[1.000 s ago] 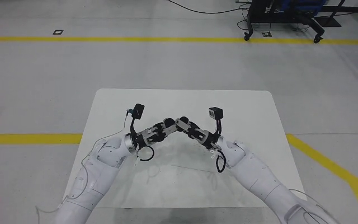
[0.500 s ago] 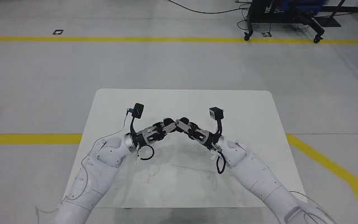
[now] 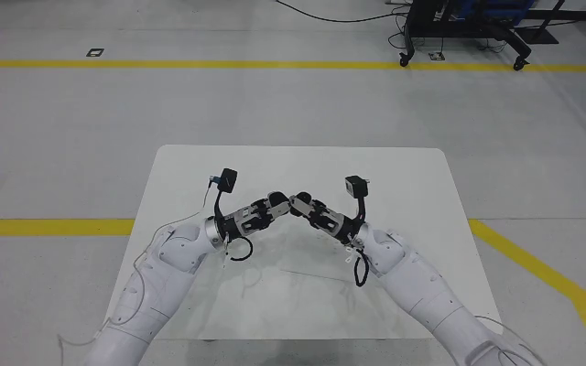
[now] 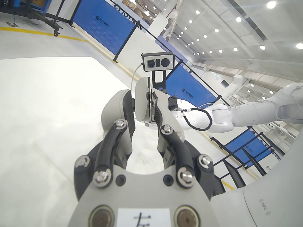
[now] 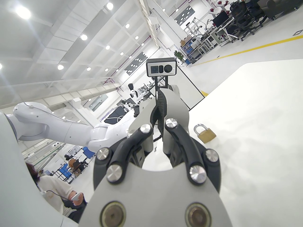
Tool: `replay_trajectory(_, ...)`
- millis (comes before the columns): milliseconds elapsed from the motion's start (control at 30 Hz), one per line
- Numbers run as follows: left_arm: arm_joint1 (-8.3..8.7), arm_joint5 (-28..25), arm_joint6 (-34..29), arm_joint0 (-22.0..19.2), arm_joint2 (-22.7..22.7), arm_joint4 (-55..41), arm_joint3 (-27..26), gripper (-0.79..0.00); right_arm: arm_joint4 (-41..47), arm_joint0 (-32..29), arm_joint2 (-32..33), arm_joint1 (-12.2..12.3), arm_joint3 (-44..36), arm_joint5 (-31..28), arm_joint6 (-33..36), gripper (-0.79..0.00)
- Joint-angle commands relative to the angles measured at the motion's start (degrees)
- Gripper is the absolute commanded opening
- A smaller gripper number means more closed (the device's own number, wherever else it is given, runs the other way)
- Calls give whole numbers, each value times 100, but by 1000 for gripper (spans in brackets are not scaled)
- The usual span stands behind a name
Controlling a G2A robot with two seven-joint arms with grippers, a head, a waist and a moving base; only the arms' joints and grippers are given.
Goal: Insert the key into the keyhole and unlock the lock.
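Brass padlock (image 5: 207, 135) with a silver shackle lies flat on the white tabletop (image 3: 183, 183), near the right pincer (image 5: 162, 96) but apart from it. Right pincer: pads pressed together. Left pincer (image 3: 275, 203): fingers (image 4: 118, 107) apart. In the top view, both pincers meet tip to tip, just toward 12 o'clock of the tabletop centre. The arms enter from 7 and 5 o'clock.
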Motion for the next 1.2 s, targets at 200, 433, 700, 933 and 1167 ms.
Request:
replay_trajectory(200,13,-5,-18,-37,16,36,33,-699,-141,26,44,-30,19,0,-31,-785)
replay_trajectory(433,20,-14,-19,-37,50,30,26,-693,-215,73,59,-55,48,0,-1,-785)
replay_trajectory(700,29,-3,-10,-53,73,59,35,-785,-272,103,88,-83,123,0,-20,-785)
replay_trajectory(933,39,28,68,-51,52,84,52,-785,-340,106,110,-93,129,0,-41,0)
replay_trajectory(1167,61,15,324,10,-95,32,79,-785,-340,106,110,-93,129,0,-41,0)
